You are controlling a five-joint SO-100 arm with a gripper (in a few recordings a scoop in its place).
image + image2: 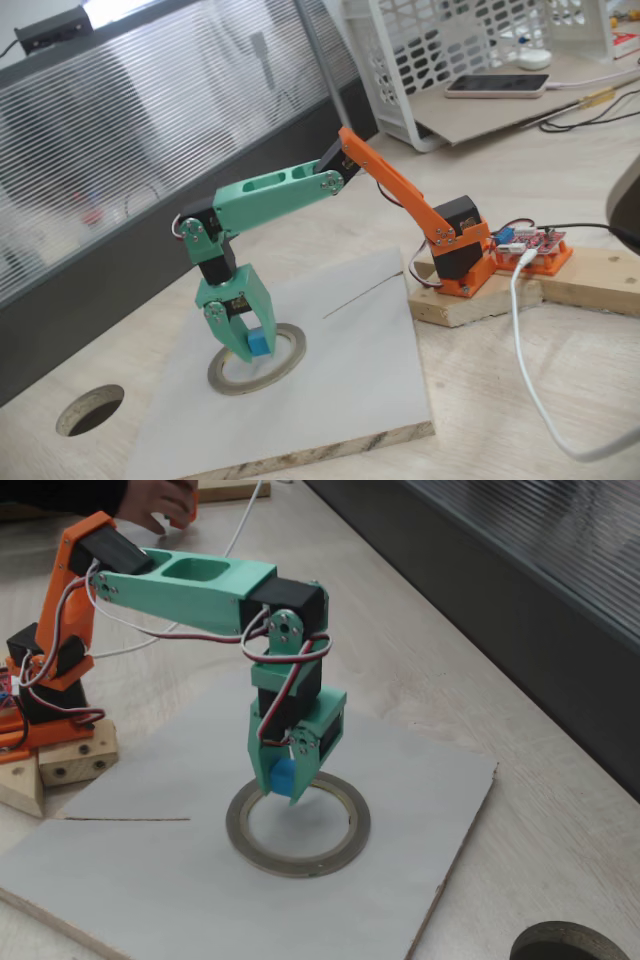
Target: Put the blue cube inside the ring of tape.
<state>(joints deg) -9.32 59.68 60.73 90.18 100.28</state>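
Note:
The blue cube [259, 343] [285, 776] is a small sky-blue block held between the green fingers of my gripper [250, 345] [283, 780], which is shut on it. The cube hangs over the ring of tape [283, 364] [340, 845], a thin grey-brown band lying flat on a pale board [370, 350] [420, 780]. In both fixed views the cube sits just above the ring's hollow centre, toward one side of it. I cannot tell whether the cube touches the board.
A dark round hole [90, 409] [570, 945] is cut in the wooden tabletop beside the board. The arm's orange base [462, 255] [50, 670] stands on a wooden block. A white basket [470, 50] and a phone [497, 85] lie at the back. A person's hand [160, 500] shows at the top edge.

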